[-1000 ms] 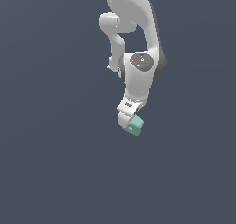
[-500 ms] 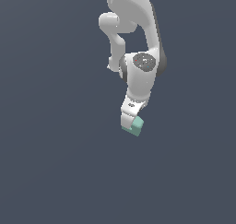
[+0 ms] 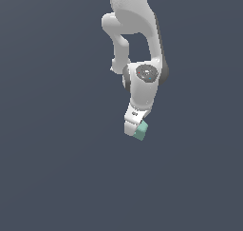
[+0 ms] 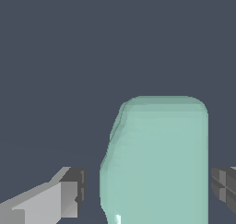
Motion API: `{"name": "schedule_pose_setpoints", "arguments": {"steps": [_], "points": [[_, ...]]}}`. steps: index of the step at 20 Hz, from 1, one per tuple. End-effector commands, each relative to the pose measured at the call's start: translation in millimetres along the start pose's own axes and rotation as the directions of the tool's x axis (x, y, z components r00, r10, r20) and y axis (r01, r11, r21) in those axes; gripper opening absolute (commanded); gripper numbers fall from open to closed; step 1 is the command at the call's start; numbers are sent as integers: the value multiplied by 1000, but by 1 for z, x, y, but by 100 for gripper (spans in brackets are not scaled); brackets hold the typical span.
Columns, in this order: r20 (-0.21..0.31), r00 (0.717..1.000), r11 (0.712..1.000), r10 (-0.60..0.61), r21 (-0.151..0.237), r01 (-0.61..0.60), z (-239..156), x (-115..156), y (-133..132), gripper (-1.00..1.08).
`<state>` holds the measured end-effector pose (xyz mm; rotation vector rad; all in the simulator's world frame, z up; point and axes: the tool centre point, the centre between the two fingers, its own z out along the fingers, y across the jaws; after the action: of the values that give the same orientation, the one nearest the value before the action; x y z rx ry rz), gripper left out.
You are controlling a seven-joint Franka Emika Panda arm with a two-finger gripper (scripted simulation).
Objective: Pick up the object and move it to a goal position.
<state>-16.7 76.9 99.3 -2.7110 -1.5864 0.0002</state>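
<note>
The object [image 3: 141,130] is a small mint-green block lying on the dark floor, right under the tip of the white arm's hand. In the wrist view the object [image 4: 159,158] fills the space between my two fingers. My gripper [image 4: 146,191] is open and straddles it. One finger [image 4: 69,197] stands a small gap away from the block's side, and the other finger [image 4: 223,186] sits very close to the opposite side. In the exterior view the gripper [image 3: 134,129] is down at the block, which partly hides the fingers. No goal marker shows.
A plain dark grey floor [image 3: 57,168] surrounds the arm on every side. The white arm [image 3: 135,30] reaches down from the top of the exterior view. No other objects show.
The hand has sunk a little lower over the block. The block itself has stayed in the same spot.
</note>
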Motion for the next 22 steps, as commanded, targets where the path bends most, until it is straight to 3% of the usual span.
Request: {"name": "schedule_pose_setpoints", "arguments": {"steps": [1, 6, 7, 22], "points": [[0, 1000, 1000, -1, 0, 1, 11, 0, 0, 100], [0, 1000, 1000, -1, 0, 1, 18, 0, 1, 100], [0, 1000, 1000, -1, 0, 1, 18, 0, 1, -100], [0, 1000, 1000, -1, -2, 1, 17, -6, 7, -100]]}}
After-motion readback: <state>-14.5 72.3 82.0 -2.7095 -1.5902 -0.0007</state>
